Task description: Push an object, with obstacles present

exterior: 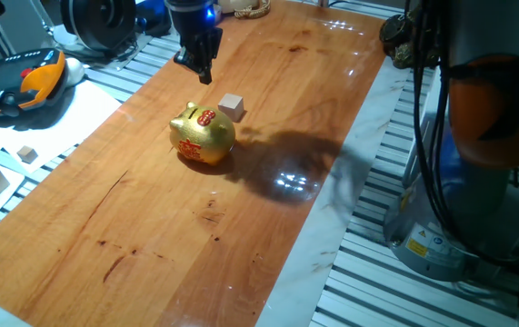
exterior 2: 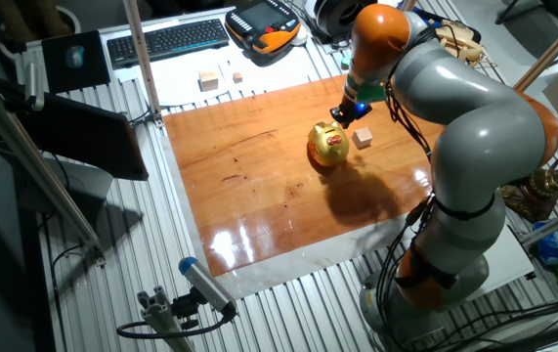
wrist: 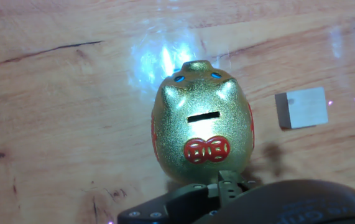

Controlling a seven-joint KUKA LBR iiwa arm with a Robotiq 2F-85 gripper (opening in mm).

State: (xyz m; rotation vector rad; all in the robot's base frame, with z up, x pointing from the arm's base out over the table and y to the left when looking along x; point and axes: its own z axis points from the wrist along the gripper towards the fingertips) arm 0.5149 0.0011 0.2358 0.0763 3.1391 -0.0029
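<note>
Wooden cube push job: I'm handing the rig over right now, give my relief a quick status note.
Gripper: raised above the table behind the golden piggy bank, holding nothing; the fingers are shut.
Small wooden cube: flat on the wooden table, close beside the piggy bank but apart from it, a gap showing in the hand view.
Piggy bank: upright, standing directly under the hand camera.
Done: no contact with the cube visible.
Left: come down beside the cube and push it, likely steering clear of the pig.

a warning label on the robot's base, red Chinese lettering on the piggy bank
</note>
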